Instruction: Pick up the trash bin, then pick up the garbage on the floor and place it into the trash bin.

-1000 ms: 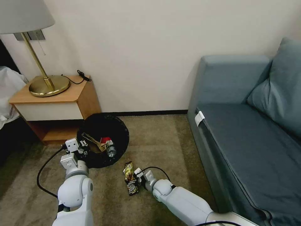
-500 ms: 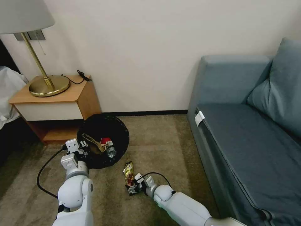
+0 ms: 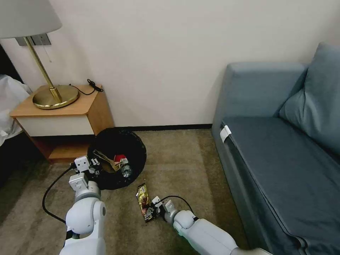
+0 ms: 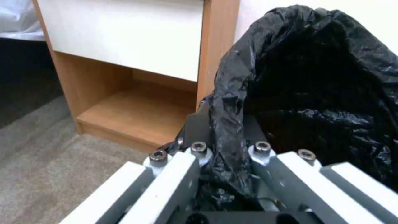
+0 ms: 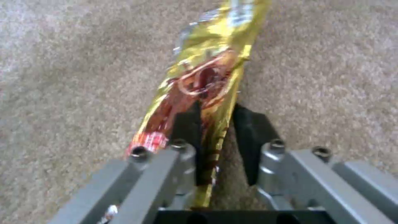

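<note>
right gripper low over carpet, jaws pinching the edge of the gold snack wrapper, its far end trailing toward the trash bin; left gripper clamped on bin's black bag rim, beside nightstand

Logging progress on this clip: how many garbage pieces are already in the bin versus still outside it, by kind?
In the trash bin:
crumpled tan paper: 1
red-and-white wrapper: 1
clear bottle: 1
Outside the bin:
brown-gold snack wrapper, between the right gripper fingers: 1
Total: 4, with 3 in and 1 out. The left gripper grips the bin's rim.
</note>
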### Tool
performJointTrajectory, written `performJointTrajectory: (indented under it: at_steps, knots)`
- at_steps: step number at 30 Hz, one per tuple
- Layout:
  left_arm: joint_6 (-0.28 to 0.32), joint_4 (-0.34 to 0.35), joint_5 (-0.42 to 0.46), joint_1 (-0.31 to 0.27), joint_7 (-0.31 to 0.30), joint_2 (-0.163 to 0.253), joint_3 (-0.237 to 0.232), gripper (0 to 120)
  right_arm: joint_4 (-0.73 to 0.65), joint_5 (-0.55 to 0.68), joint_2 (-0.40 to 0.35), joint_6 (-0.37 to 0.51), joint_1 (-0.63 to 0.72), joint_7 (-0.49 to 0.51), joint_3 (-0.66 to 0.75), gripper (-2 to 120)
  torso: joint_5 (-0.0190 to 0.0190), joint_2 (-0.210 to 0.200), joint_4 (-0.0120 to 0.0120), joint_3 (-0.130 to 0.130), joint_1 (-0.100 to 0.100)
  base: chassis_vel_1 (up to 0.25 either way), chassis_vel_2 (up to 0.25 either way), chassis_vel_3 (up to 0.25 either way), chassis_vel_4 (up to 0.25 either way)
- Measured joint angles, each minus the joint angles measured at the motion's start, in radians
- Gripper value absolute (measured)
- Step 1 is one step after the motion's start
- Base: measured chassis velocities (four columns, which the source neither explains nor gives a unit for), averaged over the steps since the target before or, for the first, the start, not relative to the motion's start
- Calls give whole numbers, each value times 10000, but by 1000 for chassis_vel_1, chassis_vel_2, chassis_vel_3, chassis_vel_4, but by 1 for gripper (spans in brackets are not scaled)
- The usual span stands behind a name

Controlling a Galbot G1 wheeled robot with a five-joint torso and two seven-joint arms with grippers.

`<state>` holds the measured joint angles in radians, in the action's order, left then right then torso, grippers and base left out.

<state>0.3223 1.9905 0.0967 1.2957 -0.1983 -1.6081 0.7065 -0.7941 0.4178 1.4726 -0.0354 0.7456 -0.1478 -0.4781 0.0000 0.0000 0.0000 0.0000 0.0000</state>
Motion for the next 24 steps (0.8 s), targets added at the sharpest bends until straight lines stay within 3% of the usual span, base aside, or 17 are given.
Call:
performJointTrajectory:
  at_steps: [4,16,24]
  knots:
    - [0,-25,30,-8,0,0,-5,4,-12,20,-31,-20,-1,11,58,1,0,0,0,0,0,0,0,0,0]
    - [0,-87,42,-13,-6,0,-27,4,-145,-87,-203,-215,84,291,402,0,0,0,0,0,0,0,0,0,0]
    - [23,-96,48,-56,-16,0,-87,4,-191,683,-446,-607,-280,890,1114,0,1,0,-1,1,0,0,0,0,0]
